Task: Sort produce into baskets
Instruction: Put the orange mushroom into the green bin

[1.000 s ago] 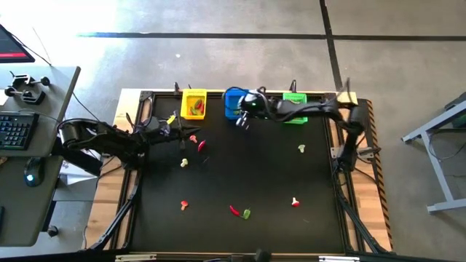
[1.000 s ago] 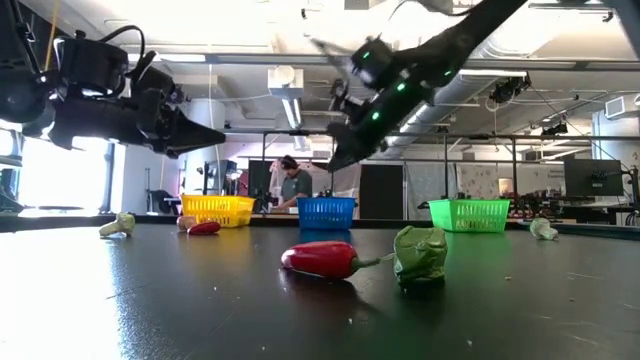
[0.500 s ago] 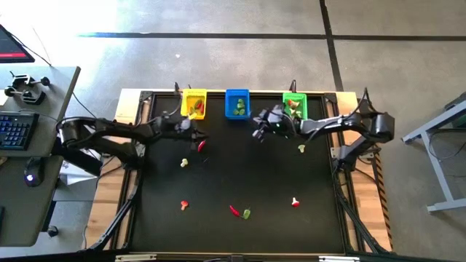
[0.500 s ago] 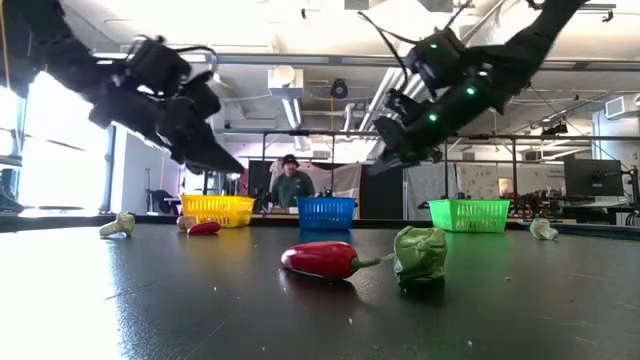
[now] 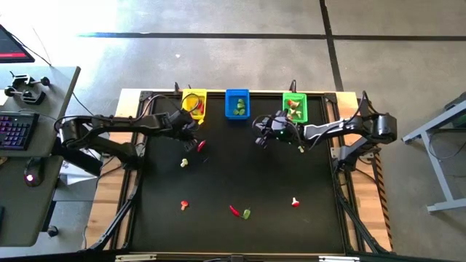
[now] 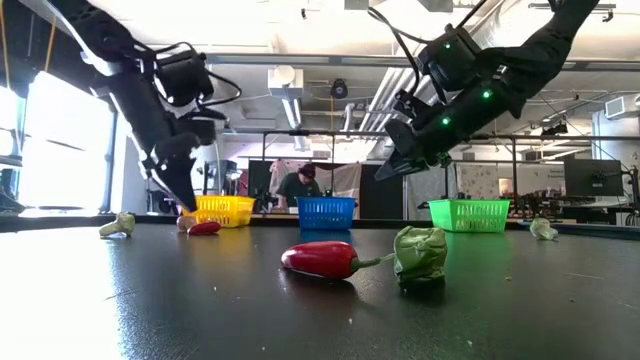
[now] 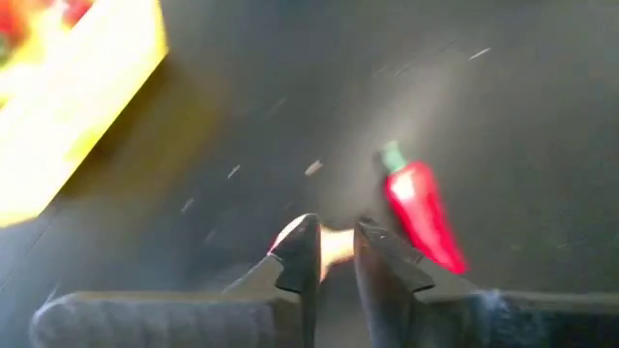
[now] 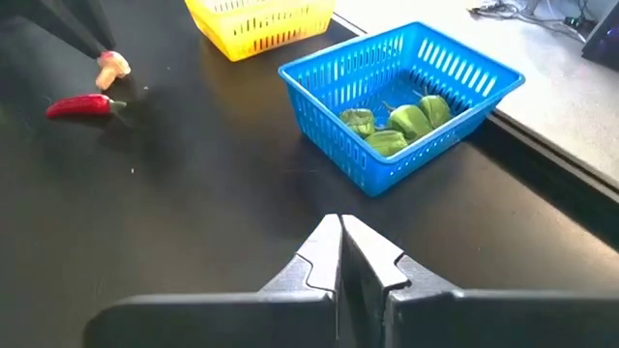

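Note:
My left gripper points down, its fingers a little apart, right over a white-and-red mushroom-like piece on the table; a red chilli lies just beside it. My right gripper is shut and empty, in the air in front of the blue basket, which holds green pieces. The yellow basket, blue basket and green basket stand in a row at the table's far edge. My left gripper comes from above, pointing down, its fingertips on either side of the mushroom-like piece's pale part. I cannot tell whether they touch it. The piece lies on the table.
Loose produce lies on the black table: a pale green piece, a mushroom piece, a chilli next to a green piece, another mushroom piece, and a pale piece near my right arm. A person stands in the room behind.
My left gripper has gone toward the table's right edge, tipped from level to pointing down, and come down to the mushroom-like piece beside the chilli. My right gripper has drawn away from above the blue basket, toward the table's right and near edges.

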Robot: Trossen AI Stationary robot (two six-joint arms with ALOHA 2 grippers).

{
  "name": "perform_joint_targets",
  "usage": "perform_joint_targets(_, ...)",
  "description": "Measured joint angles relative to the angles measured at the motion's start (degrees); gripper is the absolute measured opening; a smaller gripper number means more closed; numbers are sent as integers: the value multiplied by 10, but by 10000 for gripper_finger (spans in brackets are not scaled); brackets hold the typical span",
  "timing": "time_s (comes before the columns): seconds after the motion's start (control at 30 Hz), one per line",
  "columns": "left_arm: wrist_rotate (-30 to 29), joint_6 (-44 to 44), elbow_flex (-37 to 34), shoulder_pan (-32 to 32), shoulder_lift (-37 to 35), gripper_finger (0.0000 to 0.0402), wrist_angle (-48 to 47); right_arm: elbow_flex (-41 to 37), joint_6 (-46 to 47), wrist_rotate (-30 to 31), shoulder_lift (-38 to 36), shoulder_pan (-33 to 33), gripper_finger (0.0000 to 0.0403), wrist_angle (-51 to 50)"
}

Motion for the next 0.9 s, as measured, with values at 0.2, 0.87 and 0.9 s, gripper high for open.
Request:
perform_joint_targets(0.2, -63, -24, 0, 0, 0, 92, -29, 0, -17, 0, 0, 0, 0, 14)
perform_joint_targets(0.87, -28, 16, 2, 0, 42, 93, 0, 0, -23, -3, 0, 0, 0, 18)
perform_joint_targets(0.9, -28, 17, 2, 0, 42, 88, -1, 0, -23, -3, 0, 0, 0, 18)
